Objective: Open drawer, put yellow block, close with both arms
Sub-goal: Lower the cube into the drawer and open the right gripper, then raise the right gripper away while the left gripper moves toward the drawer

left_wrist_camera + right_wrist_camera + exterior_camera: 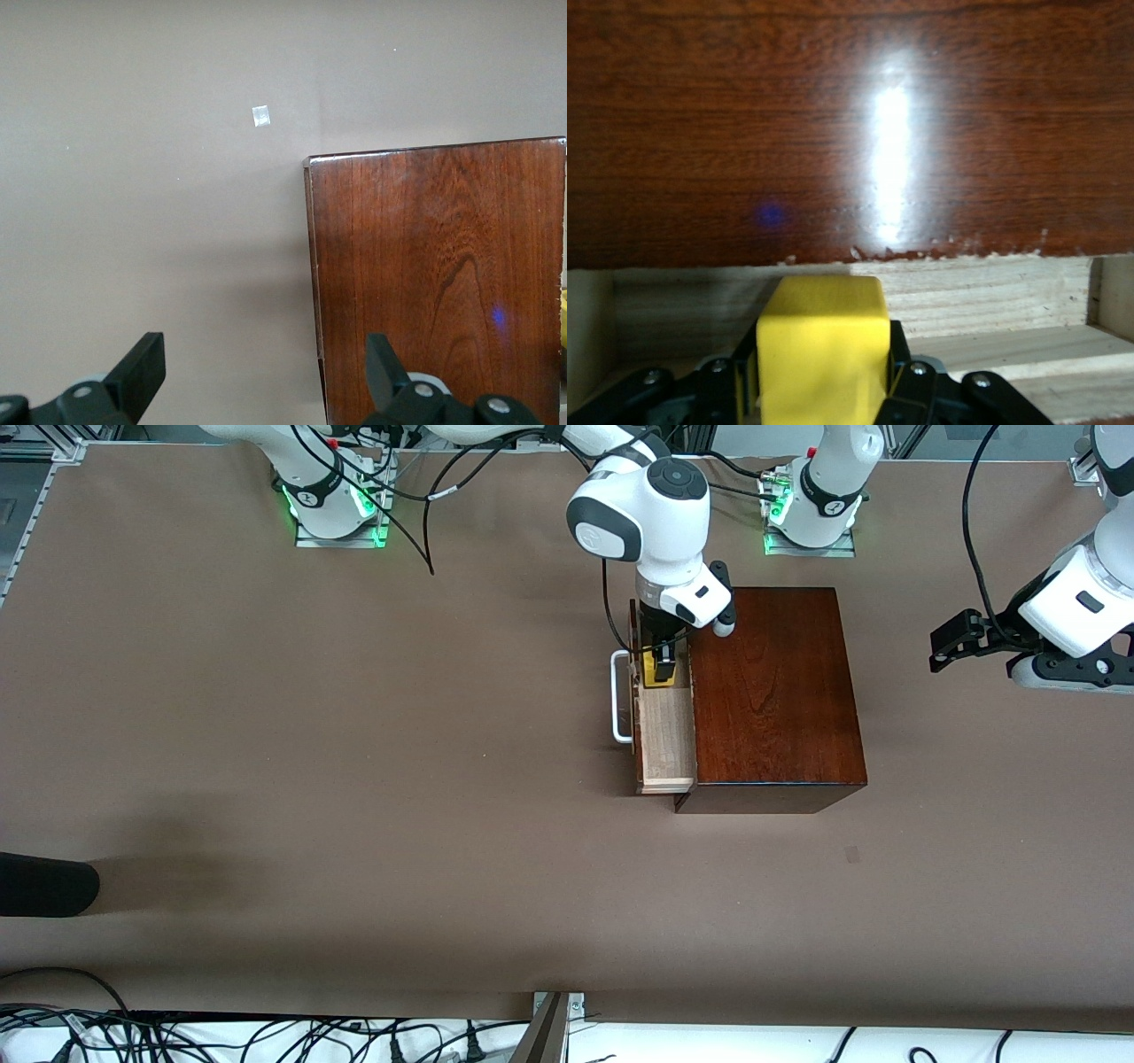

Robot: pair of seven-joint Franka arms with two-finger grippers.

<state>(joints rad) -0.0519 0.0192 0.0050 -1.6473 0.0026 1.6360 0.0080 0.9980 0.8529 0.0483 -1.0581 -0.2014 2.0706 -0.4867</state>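
Tabletop (354, 779): I see a wide brown surface carrying everything; a small pale mark sits on it nearer the front camera than the box.

Wooden box (775, 691): glossy dark reddish-brown, standing toward the left arm's end of the tabletop. Its top fills half of my left wrist view (438, 283).

Right arm (638, 509): I have it reaching from its base across to the box, with the wrist pointing straight down over the open drawer.

Left arm (1076, 602): waiting at the tabletop's edge, well apart from the box.

Drawer (666, 735): pulled out of the box toward the right arm's end, its pale wood tray showing. The white U-shaped handle (620, 695) sits on its dark front. In my right wrist view I see the pale floor of the tray (1010, 345) under the box's glossy wall.

Left gripper (961, 638): hanging over bare tabletop beside the box, jaws spread wide with nothing between them; both fingers (142, 367) show apart in my left wrist view.

Right gripper (660, 666): down in the end of the drawer farther from the front camera, jaws clamped on the yellow block.

Yellow block (822, 354): pinched between the right jaws inside the drawer; I think it is at or just above the tray floor, though I cannot tell whether it touches.
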